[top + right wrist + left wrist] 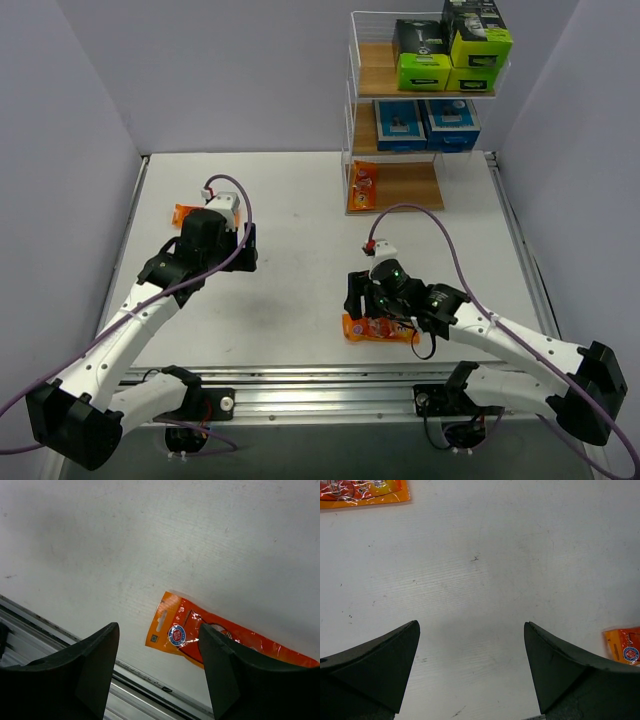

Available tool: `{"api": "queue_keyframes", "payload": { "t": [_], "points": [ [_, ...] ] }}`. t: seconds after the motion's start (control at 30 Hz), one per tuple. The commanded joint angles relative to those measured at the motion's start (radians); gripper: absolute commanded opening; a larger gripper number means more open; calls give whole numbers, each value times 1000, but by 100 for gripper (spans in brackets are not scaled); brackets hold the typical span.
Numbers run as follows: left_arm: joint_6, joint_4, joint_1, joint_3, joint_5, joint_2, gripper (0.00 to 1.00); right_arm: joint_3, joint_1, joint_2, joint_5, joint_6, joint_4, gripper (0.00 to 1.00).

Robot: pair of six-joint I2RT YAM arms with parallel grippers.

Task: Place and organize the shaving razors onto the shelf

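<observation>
Right wrist view: the right tool [157, 630] hangs low over the near edge of the white bench [150, 540], jaws partly apart, gripping nothing.
Nearest pack: a small glossy orange razor packet [182, 630] lies flat on the bench. Its hanger end shows between the jaws, and the rest runs under the finger at 3 o'clock.
Long axis: 10 to 4 o'clock in that view. In the top view it runs roughly 9 to 3, along the bench's near edge.
Bearing: seen from above, this packet [358, 329] sits just at 6 o'clock of the right tool [372, 310].
Grasp judgement: the jaws close nearer along the packet's length than across it, so a wrist turn looks needed.
Nearer arm: the right, plainly.
Left tool [248, 248]: well apart at 10 o'clock, jaws wide and empty over bare bench.
Second orange packet [185, 212]: near the left tool, at its 10 o'clock.
Three-tier wood-and-wire shelf [415, 185]: far, at 1 o'clock.
- Bottom board: one orange packet [364, 187], with bare wood at its 3 o'clock.
- Middle board: blue boxes [425, 123].
- Top board: black-and-lime boxes [450, 45].
</observation>
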Motion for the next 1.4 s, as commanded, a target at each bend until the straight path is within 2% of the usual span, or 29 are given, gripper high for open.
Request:
{"api": "queue_keyframes", "payload": {
  "t": [0.0,0.3,0.7,1.03,1.37],
  "points": [
    [15,5,3,37,12,-5,94,11,47,30,100,37,-112,62],
    [15,2,0,37,14,-5,94,18,170,21,356,262,-269,64],
    [16,-3,-4,40,23,9,94,-101,202,16,335,374,-189,55],
    [16,-1,-4,43,43,12,94,-213,205,30,332,454,-102,44],
    [16,-1,-6,43,55,8,94,-198,185,175,362,440,44,45]
  ]
}}
